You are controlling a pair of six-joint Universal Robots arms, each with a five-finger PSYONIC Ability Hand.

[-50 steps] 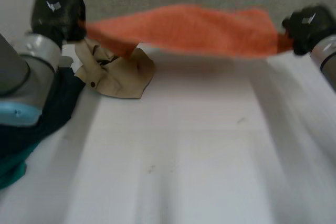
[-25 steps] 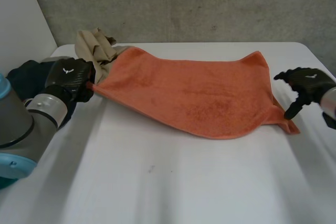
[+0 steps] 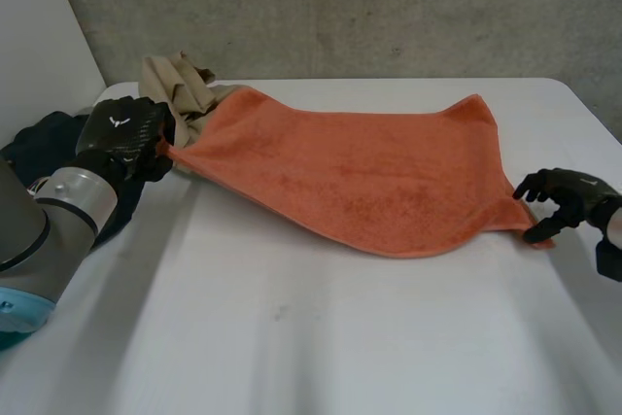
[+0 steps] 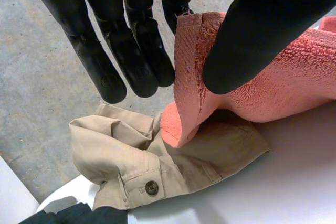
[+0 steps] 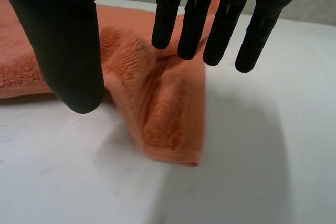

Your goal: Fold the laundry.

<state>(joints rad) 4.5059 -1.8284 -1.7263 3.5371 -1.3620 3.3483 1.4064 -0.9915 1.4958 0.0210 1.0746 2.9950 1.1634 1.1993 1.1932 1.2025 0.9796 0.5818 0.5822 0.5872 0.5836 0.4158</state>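
Across the middle of the table [image 3: 340, 337] the towel [image 3: 369, 177] is lying spread open and mostly flat, with no fold made in it. At its near left corner the left hand [image 3: 121, 133] is pinching the cloth between thumb and fingers, holding that corner raised just above a crumpled beige garment [image 3: 175, 85]. At the near right corner the right hand [image 3: 569, 191] is hovering with thumb and fingers apart, gripping nothing, and the corner beneath it is lying rumpled and doubled over on the table. By the look of it the task is only beginning: the towel is being laid out, both corners are needing smoothing, and the beige garment and a dark garment [image 3: 44, 143] by the left arm are waiting unfolded.
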